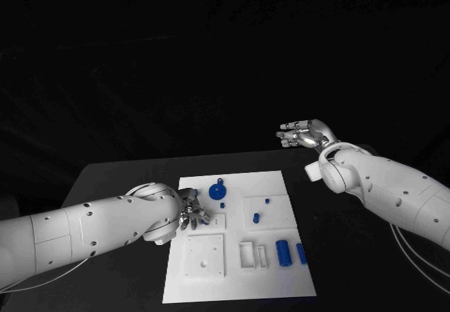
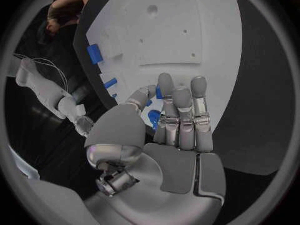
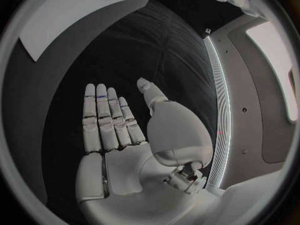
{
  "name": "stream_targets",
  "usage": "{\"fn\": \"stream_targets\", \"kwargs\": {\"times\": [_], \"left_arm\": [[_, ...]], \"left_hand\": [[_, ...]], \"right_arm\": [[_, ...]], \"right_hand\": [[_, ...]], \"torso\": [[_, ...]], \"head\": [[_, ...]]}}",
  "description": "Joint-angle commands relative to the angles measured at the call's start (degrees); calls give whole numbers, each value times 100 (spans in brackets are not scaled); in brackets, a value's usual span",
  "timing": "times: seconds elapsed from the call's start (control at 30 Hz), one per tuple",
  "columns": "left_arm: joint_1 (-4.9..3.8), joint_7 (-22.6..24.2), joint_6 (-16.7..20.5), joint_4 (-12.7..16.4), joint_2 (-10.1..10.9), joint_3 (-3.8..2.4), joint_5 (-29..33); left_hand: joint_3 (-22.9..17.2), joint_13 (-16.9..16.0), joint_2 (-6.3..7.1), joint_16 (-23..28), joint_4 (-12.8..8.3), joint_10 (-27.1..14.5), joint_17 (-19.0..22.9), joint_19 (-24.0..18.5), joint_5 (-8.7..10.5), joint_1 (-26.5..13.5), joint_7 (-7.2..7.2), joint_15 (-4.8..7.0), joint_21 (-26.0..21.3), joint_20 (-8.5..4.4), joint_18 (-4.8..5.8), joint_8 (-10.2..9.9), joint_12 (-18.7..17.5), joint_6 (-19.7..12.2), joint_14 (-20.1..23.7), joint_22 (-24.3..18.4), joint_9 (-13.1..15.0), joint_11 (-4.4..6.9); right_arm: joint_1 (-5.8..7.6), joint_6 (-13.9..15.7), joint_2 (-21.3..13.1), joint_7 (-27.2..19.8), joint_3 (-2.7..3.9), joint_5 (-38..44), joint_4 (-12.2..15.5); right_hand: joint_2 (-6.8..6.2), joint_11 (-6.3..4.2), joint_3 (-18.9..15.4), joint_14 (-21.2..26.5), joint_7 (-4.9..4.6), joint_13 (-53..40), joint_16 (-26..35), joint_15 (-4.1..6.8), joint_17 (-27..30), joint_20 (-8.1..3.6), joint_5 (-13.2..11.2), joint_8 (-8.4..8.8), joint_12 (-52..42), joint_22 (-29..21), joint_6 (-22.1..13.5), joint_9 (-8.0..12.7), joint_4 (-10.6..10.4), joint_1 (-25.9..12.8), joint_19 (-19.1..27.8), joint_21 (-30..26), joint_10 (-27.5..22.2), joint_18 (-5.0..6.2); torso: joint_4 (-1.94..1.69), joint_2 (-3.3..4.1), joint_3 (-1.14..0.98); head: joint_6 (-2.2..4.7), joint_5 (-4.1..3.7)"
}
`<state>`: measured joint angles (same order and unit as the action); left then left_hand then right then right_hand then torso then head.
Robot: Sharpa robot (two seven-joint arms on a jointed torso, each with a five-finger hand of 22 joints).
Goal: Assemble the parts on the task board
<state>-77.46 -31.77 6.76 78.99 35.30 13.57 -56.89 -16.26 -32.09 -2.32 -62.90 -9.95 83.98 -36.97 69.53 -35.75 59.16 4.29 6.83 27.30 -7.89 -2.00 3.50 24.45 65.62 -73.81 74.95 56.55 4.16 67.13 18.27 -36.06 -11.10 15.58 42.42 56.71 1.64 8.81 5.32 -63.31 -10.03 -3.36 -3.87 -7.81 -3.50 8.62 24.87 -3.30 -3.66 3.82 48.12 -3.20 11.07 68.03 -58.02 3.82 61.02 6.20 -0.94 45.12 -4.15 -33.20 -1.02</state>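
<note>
A black table [image 1: 122, 179] in a dark room carries the white task board [image 1: 281, 286] at its middle. The left hand [image 1: 192, 214] hovers low over the board's left side, fingers [image 2: 182, 105] side by side and closed on a small blue part [image 2: 154, 117]. The right hand [image 1: 302, 134] is raised well off the board beyond the table's far right corner, its fingers [image 3: 105, 117] straight and together, empty. Outward from the left hand sit the round blue part [image 1: 218, 191], two small blue pegs [image 1: 261, 209] on a raised block, and two blue cylinders [image 1: 289, 252] near the right edge. The likely risk is the broad left hand moving among small pieces: the fingers could nudge another part aside or knock it off its seat, and the hand itself hides the held part from the head camera, so the pinch may be off-centre.
</note>
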Motion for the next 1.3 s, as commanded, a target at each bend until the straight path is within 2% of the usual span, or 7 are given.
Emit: {"fn": "stream_targets", "kwargs": {"times": [0.03, 0.33, 0.83, 1.2, 1.3], "left_arm": [[32, 30, 15, -22, -15, 17, -46], [36, 65, 63, -32, -22, 17, -47], [42, 115, 75, -33, -32, 16, -11], [70, 117, 75, -60, -63, 16, 2], [74, 121, 49, -55, -66, 16, 7]], "left_hand": [[-534, 4, -23, 16, -570, 216, -3, 33, -6, 8, -483, 6, -39, -4, 63, 37, 6, 522, -49, 95, 15, 26], [-532, 3, -27, 15, -569, 217, -3, 44, 2, 8, -486, 8, -54, -6, 66, 37, 10, 527, -52, 97, 21, 28], [-529, 9, -29, 23, -565, 220, 1, 66, 16, 1, -489, 10, -97, -9, 72, 32, 16, 536, -61, 101, 23, 27], [-524, 8, -31, 22, -559, 221, 1, 80, 34, 11, -487, 11, -108, -10, 72, 32, 21, 536, -64, 104, 2, 28], [-524, 8, -31, 22, -559, 221, 1, 80, 34, 11, -487, 11, -108, -10, 72, 32, 21, 536, -64, 104, 2, 28]], "right_arm": [[3, -99, 15, 39, 4, -20, -1], [2, -160, 28, 117, 4, -17, -18], [2, -252, 43, 207, 4, -11, -48], [2, -280, 55, 233, 4, 11, -49], [2, -289, 55, 241, 4, 19, -50]], "right_hand": [[-24, -1, 69, 11, 2, 5, 28, -51, 5, 2, 132, 15, 22, -6, -3, 5, 6, -28, 54, 32, -51, 62], [-65, 10, 124, 31, -8, 5, 29, -60, 5, 9, 156, 18, 22, -7, -64, 8, -4, -66, 75, 28, -76, 60], [-73, 18, 95, 48, -13, 5, 29, -66, 5, 17, 156, 18, 24, -6, -92, 8, -27, -60, 95, 28, -100, 59], [-66, 23, 41, 73, -14, 5, 29, -69, 6, 27, 160, 19, 23, -7, -105, 9, -50, -41, 126, 26, -121, 57], [-66, 23, 41, 73, -14, 5, 29, -69, 6, 27, 160, 19, 23, -7, -105, 9, -50, -41, 126, 26, -121, 57]], "torso": [[-1, 1, 2], [0, 2, 1], [4, 1, -5], [1, 2, -2], [-1, 0, -2]], "head": [[15, -12], [21, -10], [18, -19], [19, -47], [16, -33]]}}
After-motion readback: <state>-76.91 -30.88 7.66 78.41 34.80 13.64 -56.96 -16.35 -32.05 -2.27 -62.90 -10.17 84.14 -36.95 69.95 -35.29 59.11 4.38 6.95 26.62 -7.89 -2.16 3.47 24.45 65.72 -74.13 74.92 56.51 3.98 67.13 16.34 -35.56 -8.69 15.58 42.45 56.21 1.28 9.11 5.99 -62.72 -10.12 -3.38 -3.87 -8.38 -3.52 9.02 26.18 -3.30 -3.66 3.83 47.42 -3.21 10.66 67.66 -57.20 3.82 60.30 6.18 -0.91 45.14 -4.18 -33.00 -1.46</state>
